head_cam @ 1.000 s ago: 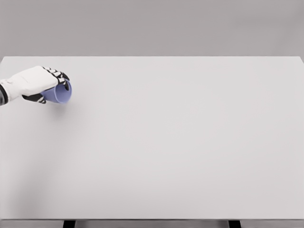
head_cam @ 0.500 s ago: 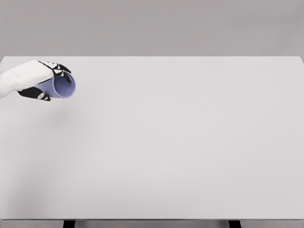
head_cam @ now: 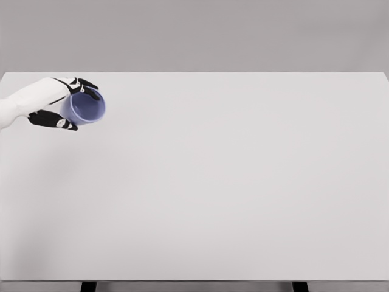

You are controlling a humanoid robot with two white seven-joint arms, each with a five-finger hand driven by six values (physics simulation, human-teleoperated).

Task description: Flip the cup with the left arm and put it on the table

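I'm holding the cup (head_cam: 87,107) in my left hand (head_cam: 56,104), fingers wrapped round its wall, near the bench's (head_cam: 243,194) far left corner. Its long axis is lying roughly sideways, mouth pointing right and toward me, not upright yet.

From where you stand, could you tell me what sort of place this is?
Probably a bare simulated test bench: a plain white table, a blank grey backdrop, and only the left hand holding a blue cup.

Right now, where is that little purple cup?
In the head view the purple cup is at the far left of the white table, near its back edge, gripped in the left hand, tipped with its opening toward the camera.
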